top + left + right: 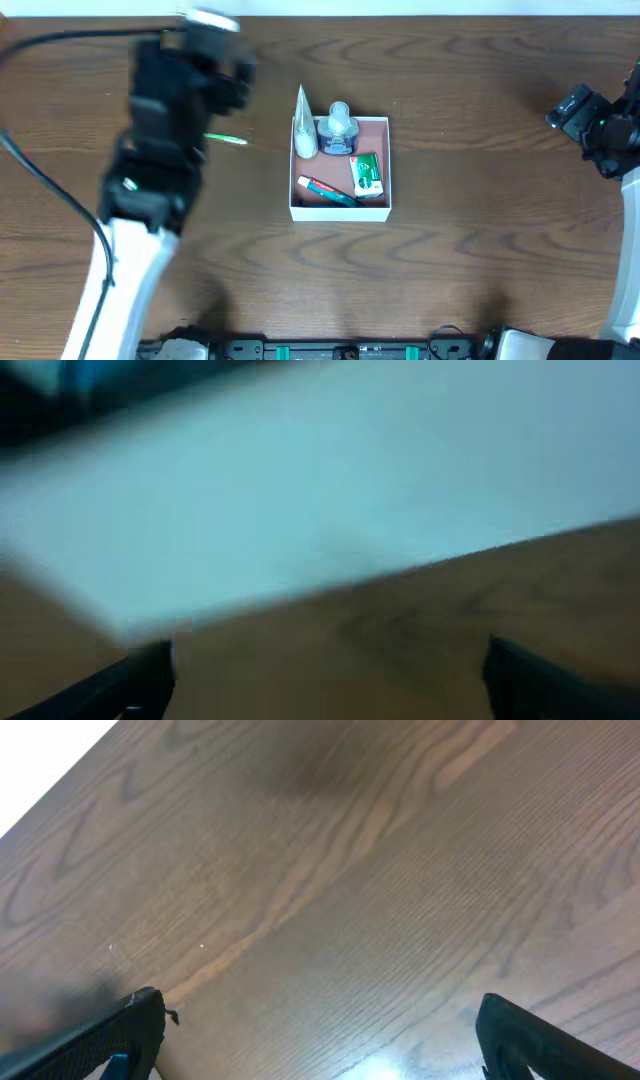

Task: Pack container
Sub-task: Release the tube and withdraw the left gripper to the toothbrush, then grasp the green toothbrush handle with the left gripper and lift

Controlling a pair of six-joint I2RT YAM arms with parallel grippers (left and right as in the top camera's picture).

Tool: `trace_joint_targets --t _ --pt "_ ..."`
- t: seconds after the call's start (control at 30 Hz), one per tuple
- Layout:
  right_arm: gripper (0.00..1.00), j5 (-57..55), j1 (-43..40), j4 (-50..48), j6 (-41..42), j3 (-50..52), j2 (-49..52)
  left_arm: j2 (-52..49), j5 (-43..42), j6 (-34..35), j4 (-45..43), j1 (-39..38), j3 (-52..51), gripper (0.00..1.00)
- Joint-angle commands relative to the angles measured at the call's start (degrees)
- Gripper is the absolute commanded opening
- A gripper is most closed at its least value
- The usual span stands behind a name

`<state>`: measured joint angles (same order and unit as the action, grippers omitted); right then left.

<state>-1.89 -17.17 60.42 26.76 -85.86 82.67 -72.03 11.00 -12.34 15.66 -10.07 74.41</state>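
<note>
Container [340, 210] sits mid-table [480, 250], square, white walls, pinkish floor showing at the back right corner. Both arms are well apart from it.

Inside the container:
- white tube [304, 130] along the left wall at the back, pointed end toward the far edge, sticking a bit past the rim
- bottle [339, 128] with a pale cap, back middle, just beside the tube
- green packet [366, 175] right of centre, lying flat
- red-teal stick [326, 189] lying slantwise across the front left, its end close to the packet; cannot tell if they touch

Green stick [228, 140] lies on the table left of the container, outside it, right at the edge of the left arm [160, 130].

The left arm is blurred in the overhead view and reaches from the near edge up toward the far left of the table. Left gripper [325, 680]: open wide, with fingers [150, 670] at opposite lower corners of the wrist view and nothing between them. That view is heavily blurred; it shows only a pale band across the top and brown wood below.

Right arm [595, 125] is at the far right edge, dark, away from everything. Right gripper [315, 1040]: open wide, fingers [140, 1025] far apart at the lower corners, with nothing but bare wood grain between them. White strip at the top left corner of that view, beyond the table edge.

Neither gripper holds anything.
</note>
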Motion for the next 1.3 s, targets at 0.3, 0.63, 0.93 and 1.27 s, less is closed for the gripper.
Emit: trace_joint_targets --t 0.3,0.63,0.93,1.27 --pt "0.99 0.0 -0.1 0.1 0.6 -0.7 0.1 -22.3 -6.7 18.1 14.8 11.7 0.5 0.98" --pt "0.99 0.0 -0.1 0.1 0.6 -0.7 0.1 -29.7 -17.6 18.1 21.2 11.6 0.4 0.98" --pt "0.99 0.0 -0.1 0.1 0.6 -0.7 0.1 -31.1 -20.2 34.9 22.6 11.8 2.7 0.98" --pt "0.99 0.0 -0.1 0.1 0.6 -0.7 0.1 -32.2 -9.9 41.3 38.5 11.8 17.5 0.98"
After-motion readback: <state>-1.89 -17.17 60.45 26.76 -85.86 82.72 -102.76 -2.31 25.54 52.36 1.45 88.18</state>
